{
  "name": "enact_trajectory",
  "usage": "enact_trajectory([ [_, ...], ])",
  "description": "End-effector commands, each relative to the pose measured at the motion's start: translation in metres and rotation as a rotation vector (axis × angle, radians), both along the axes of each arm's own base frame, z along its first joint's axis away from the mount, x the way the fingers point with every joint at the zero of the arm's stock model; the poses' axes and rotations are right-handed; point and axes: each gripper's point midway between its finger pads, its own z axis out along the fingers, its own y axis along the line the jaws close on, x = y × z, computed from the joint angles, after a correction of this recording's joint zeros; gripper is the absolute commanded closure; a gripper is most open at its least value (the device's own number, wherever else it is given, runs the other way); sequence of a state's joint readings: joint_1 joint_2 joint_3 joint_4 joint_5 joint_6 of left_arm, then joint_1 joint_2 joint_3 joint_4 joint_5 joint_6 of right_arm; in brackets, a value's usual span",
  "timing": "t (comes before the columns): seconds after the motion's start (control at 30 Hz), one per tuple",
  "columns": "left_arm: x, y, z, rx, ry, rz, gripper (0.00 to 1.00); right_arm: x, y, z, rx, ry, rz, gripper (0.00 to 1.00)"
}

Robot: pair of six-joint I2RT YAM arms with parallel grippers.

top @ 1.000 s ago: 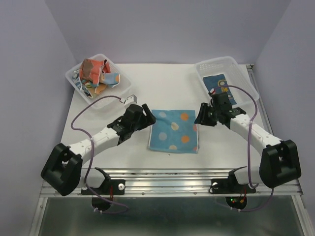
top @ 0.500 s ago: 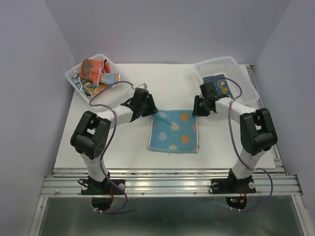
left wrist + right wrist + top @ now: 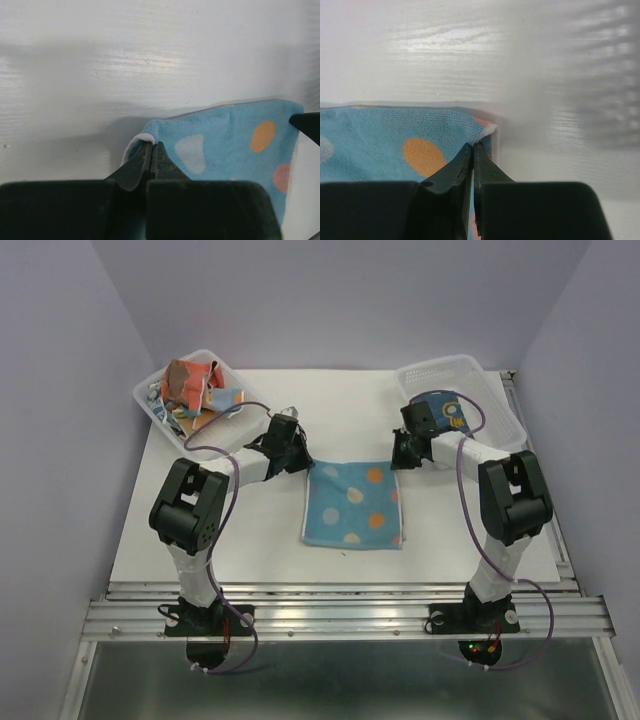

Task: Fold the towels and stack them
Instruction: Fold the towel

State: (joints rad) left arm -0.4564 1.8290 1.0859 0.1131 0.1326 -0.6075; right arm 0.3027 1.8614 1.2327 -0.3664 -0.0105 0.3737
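Overhead and wrist views, second fold of one towel. The blue dotted towel (image 3: 354, 504) lay flat on the white table (image 3: 330, 410), midway between the two arms, its outline close to square, so that no long axis stood out. Its far edge ran left to right and joined the two end effectors. The left gripper (image 3: 151, 145) was closed on the far left corner, jaws together with a pale hem loop pinched at their tips. The right gripper (image 3: 474, 145) was closed likewise on the far right corner, where the cloth's edge rose slightly between the jaws. Each arm thus held the corner on its own side, and neither was nearer than the other.

From both grippers the whole body of the towel extended toward the near edge of the table, that is, toward the arm bases. A fold would therefore probably call for both corners to be lifted and carried together toward the near edge, with the crease lying left to right.

Crumpled towels (image 3: 195, 392) waited in the left basket (image 3: 148, 392). A dark blue towel (image 3: 452, 412) lay in the right basket (image 3: 470, 364), just behind the right wrist.
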Motion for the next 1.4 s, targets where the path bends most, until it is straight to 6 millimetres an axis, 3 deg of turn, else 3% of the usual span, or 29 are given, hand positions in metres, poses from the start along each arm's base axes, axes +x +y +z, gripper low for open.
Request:
enact_trajectory([
  [0.0,0.017,-0.004,0.019,-0.024,-0.053,-0.014,1.0,0.037,-0.002,0.033,-0.026,-0.121,-0.066,0.95],
  [0.2,0.031,0.008,0.023,-0.033,-0.069,0.021,1.0,0.047,0.0,0.046,-0.021,-0.144,-0.078,0.99],
  [0.33,0.038,0.012,0.027,-0.044,-0.077,0.022,1.0,0.049,0.004,0.042,-0.018,-0.117,-0.054,0.99],
  [0.57,0.033,0.011,0.053,-0.082,-0.163,-0.005,1.0,0.042,0.003,0.059,-0.015,-0.166,-0.018,0.99],
  [0.73,0.011,0.011,0.054,-0.116,-0.172,-0.032,1.0,0.017,0.01,0.058,0.049,-0.134,0.024,0.99],
  [0.77,0.001,0.013,0.045,-0.119,-0.149,-0.037,1.0,0.011,0.009,0.06,0.056,-0.129,0.026,0.99],
  [0.83,-0.008,0.011,0.052,-0.147,-0.164,-0.051,1.0,-0.007,0.008,0.05,0.065,-0.085,0.024,0.99],
  [1.03,-0.05,0.005,0.055,-0.188,-0.158,-0.08,1.0,-0.045,0.005,0.058,0.12,-0.067,0.026,0.99],
  [1.07,-0.055,0.004,0.056,-0.193,-0.158,-0.081,1.0,-0.057,0.005,0.05,0.131,-0.041,0.034,0.99],
  [1.13,-0.07,0.007,0.054,-0.196,-0.152,-0.07,1.0,-0.07,0.01,0.059,0.18,-0.049,0.058,0.99],
  [1.37,-0.115,0.015,0.04,-0.208,-0.118,-0.061,1.0,-0.119,0.011,0.049,0.249,0.009,0.087,0.99],
])
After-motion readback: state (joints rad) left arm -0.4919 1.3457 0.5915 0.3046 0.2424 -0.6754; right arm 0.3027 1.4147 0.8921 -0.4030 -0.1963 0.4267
